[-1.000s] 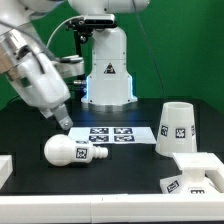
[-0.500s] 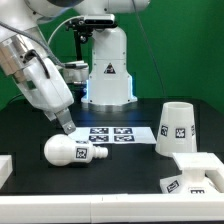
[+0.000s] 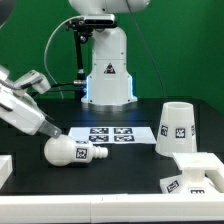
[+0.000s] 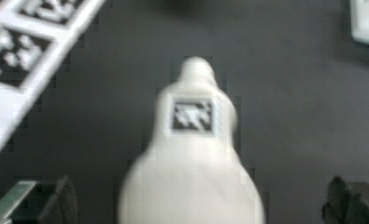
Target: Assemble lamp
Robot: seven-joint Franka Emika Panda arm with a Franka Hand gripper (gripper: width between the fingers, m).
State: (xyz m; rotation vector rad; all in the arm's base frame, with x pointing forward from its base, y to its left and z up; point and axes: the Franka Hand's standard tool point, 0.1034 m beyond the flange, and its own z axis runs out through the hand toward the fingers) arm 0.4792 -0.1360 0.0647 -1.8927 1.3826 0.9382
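The white bulb (image 3: 70,152) lies on its side on the black table at the exterior view's left, its tagged neck pointing to the right. My gripper (image 3: 52,134) is low over the bulb's round end. In the wrist view the bulb (image 4: 195,140) lies between my open fingers (image 4: 28,200), with a gap on each side and the neck pointing away. The tapered shade (image 3: 175,125) stands at the exterior view's right. The squarish base block (image 3: 196,170) sits in front of it near the table's front edge.
The big white robot pedestal (image 3: 108,70) stands behind the marker board. A white block (image 3: 5,168) sits at the front left edge of the table. The marker board also shows in the wrist view (image 4: 24,50) beside the bulb.
My arm has swung down and to the exterior view's left, bringing the gripper from above the table to the bulb's round end. The lamp parts have not moved.
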